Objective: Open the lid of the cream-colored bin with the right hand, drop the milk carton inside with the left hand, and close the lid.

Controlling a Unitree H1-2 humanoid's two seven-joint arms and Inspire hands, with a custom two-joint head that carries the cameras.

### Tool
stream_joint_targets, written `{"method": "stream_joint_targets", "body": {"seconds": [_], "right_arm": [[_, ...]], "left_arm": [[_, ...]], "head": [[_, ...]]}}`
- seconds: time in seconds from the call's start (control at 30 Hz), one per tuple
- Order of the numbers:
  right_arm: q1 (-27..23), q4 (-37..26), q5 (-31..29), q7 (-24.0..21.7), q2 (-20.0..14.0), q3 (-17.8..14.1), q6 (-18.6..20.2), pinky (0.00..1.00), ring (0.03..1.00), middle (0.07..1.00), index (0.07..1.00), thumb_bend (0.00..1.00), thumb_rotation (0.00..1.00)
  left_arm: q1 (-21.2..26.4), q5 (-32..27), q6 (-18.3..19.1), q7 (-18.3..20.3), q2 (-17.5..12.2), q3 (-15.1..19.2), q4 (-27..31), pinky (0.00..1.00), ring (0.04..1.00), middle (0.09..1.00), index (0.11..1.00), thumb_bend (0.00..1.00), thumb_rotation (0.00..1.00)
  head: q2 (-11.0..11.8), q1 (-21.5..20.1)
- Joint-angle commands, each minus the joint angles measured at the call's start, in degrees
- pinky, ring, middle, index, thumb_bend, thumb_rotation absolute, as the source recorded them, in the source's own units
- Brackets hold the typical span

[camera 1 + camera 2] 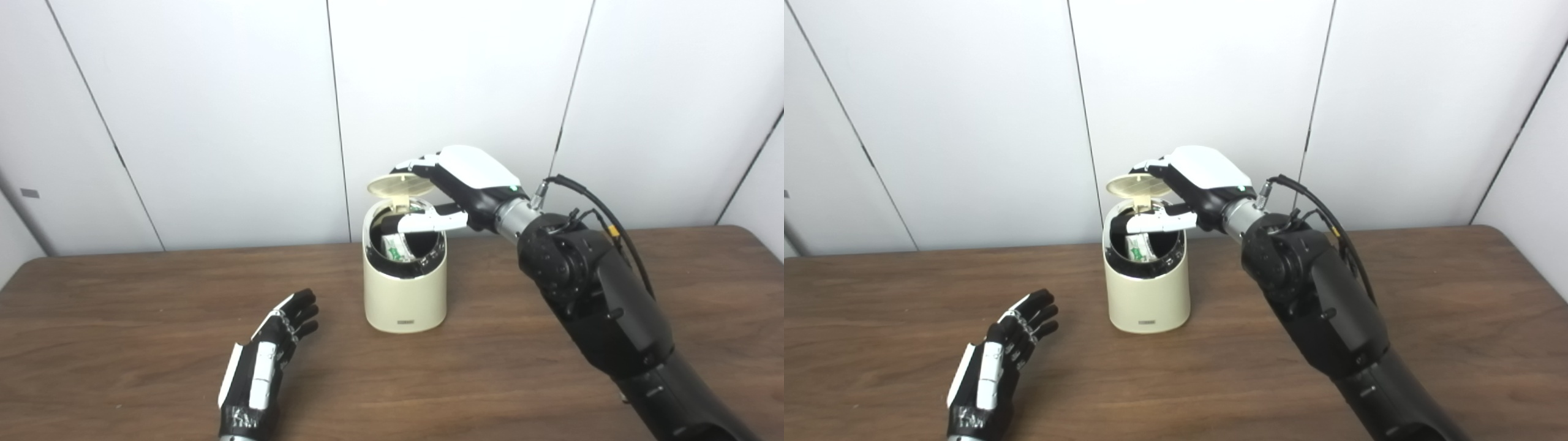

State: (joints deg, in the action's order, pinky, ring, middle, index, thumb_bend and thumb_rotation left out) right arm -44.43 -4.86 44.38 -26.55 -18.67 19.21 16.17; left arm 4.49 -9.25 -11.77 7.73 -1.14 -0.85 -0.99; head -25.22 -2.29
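You have one cream-colored bin [404,294] on the counter [490,367], with one hinged lid [399,184]. One milk carton [395,248] shows inside it. You also have two hands in view: one left hand [266,361], one right hand [465,184].

head cams, side by side | both look down and forward over table [122,318] | mid-range | shared: bin [1148,294] ahead of left hand's fingers [300,312]

Black arms, black-and-white robot hand [471,184] with silver wrist collar, looped black cable [603,214] alongside.
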Motion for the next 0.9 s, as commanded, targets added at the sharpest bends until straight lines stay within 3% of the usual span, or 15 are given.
{"method": "stream_joint_targets", "body": {"seconds": [0.0, 0.13, 0.5, 0.7, 0.87], "right_arm": [[-1.79, -1.98, -0.04, 0.55, -0.70, -0.76, -0.71, 0.98, 0.898, 0.796, 0.779, 0.81, 0.97], [-1.11, -2.13, -0.32, 1.09, -0.94, -1.02, -1.60, 0.96, 0.853, 0.742, 0.713, 0.80, 0.98], [-0.24, -3.09, 0.11, 1.53, -1.20, -1.39, -2.45, 0.98, 0.809, 0.657, 0.652, 0.77, 1.00], [0.00, -3.24, 0.13, 1.06, -1.60, -0.91, -3.40, 0.97, 0.808, 0.658, 0.628, 0.75, 1.00], [1.23, -4.61, 0.74, -0.57, -1.38, -0.56, -2.06, 0.94, 0.814, 0.703, 0.675, 0.78, 0.98]], "left_arm": [[-0.32, -0.36, -0.66, 0.12, 0.29, -0.02, 1.49, 0.85, 0.876, 0.874, 0.867, 0.69, 0.92], [-0.37, -0.60, -0.13, 0.02, 0.45, 0.06, 1.91, 0.85, 0.874, 0.872, 0.866, 0.69, 0.91], [-0.53, -0.35, 0.96, 0.02, 0.52, -0.06, 3.22, 0.85, 0.879, 0.877, 0.869, 0.69, 0.91], [-0.57, -0.06, 1.55, -0.29, 0.81, -0.19, 3.88, 0.86, 0.879, 0.873, 0.863, 0.69, 0.91], [-0.59, 0.30, 2.13, -0.49, 0.99, -0.22, 4.44, 0.87, 0.883, 0.876, 0.866, 0.70, 0.91]], "head": [[0.00, -0.02], [-0.26, -0.03], [-1.23, 0.13], [-1.40, 0.25], [-1.76, 0.43]]}}
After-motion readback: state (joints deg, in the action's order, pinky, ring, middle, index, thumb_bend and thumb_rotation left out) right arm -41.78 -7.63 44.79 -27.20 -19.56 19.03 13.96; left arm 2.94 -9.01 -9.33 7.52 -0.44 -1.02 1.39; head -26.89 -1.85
